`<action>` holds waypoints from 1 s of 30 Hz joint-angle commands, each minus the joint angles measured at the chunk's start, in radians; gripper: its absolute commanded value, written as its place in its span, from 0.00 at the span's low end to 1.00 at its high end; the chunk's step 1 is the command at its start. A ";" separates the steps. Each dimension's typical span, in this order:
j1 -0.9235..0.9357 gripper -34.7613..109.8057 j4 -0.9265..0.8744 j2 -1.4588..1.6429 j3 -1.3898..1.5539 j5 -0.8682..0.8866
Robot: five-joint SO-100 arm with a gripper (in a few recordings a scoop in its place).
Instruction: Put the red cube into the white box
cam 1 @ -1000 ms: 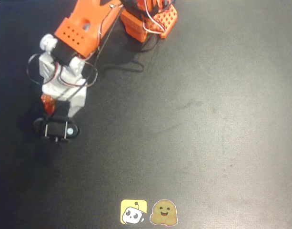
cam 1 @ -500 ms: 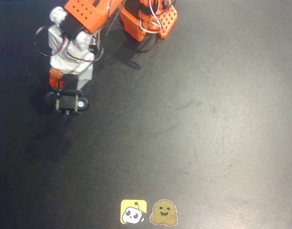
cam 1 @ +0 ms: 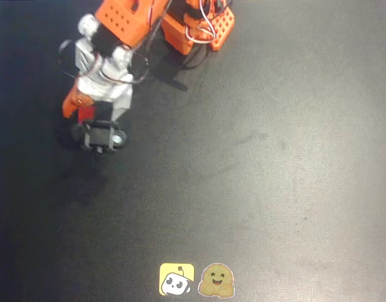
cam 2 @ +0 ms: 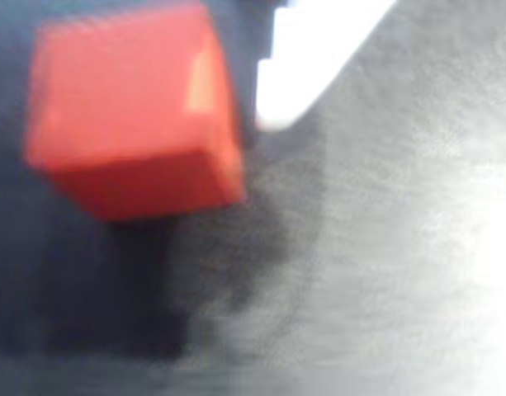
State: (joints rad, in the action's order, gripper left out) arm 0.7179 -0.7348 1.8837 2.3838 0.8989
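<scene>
In the overhead view my gripper (cam 1: 87,116) hangs at the upper left of the black mat, open at the red cube (cam 1: 86,113), of which a small red patch shows between the white and orange jaws. The wrist view shows the red cube (cam 2: 129,124) close up at the upper left, blurred, with one white finger (cam 2: 314,49) beside its right face. A dark shadow lies on the mat below the cube. The white box is out of view.
The arm's orange base (cam 1: 202,25) with its wires stands at the top edge of the black mat (cam 1: 255,157). Near the bottom edge lie a yellow sticker (cam 1: 177,279) and a brown sticker (cam 1: 216,280).
The gripper has moved up in the overhead view, away from the mat's middle left, then shifted a little to the right and turned.
</scene>
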 commanded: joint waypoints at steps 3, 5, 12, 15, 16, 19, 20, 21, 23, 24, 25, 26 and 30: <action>0.002 0.42 0.095 -0.028 0.035 0.015; 0.006 0.42 0.115 -0.043 0.041 0.015; 0.015 0.25 0.135 -0.069 0.044 0.025; 0.021 0.24 0.130 -0.071 0.038 0.029; 0.023 0.24 0.129 -0.071 0.037 0.034; 0.032 0.24 0.115 -0.071 0.034 0.061; 0.035 0.24 0.092 -0.066 0.020 0.081; 0.043 0.24 0.046 -0.063 -0.005 0.115; 0.063 0.24 -0.080 -0.049 -0.075 0.192; 0.075 0.24 -0.146 -0.040 -0.112 0.233; 0.091 0.24 -0.204 -0.028 -0.141 0.268; 0.112 0.24 -0.252 -0.012 -0.166 0.298; 0.209 0.24 -0.451 0.009 -0.304 0.390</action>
State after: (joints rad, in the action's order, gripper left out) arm 0.8728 -1.0538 1.8500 2.1967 1.2241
